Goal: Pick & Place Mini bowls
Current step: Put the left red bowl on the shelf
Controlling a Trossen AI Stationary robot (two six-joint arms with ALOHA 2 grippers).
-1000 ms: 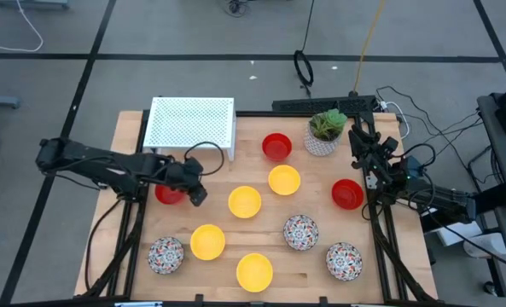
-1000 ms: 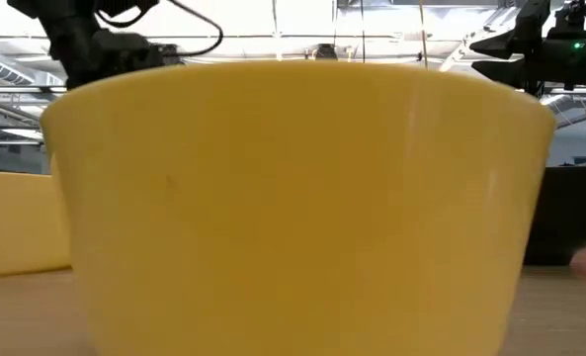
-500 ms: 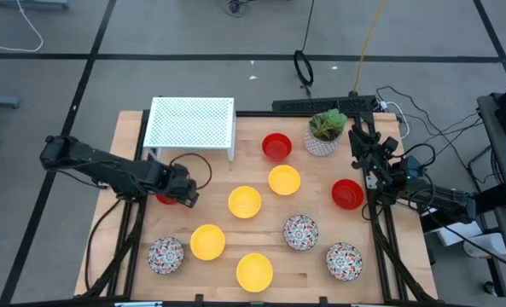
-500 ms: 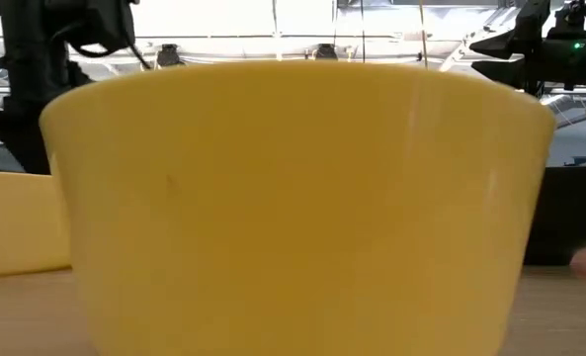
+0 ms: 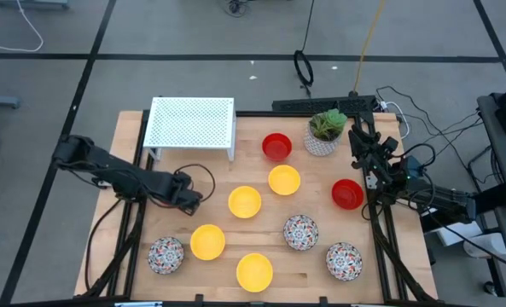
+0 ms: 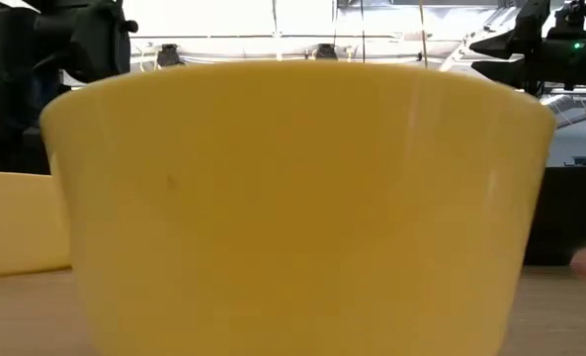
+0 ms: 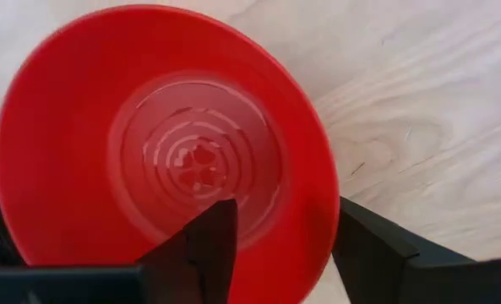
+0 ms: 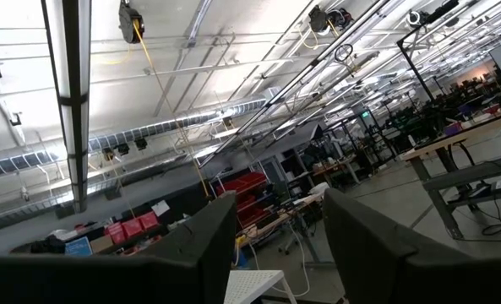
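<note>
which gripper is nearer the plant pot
Right. The right gripper hangs just beside the plant pot at the table's far right corner; the left gripper is across the table, jaws open over a red bowl's rim.

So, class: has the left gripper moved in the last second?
Yes. In the high view the left gripper has drawn away from the white rack, toward the table's near edge.

3 red [image 5: 276, 146], 4 yellow [image 5: 245, 202], 3 speckled mini bowls [image 5: 301, 231], upright, spread over table
</note>
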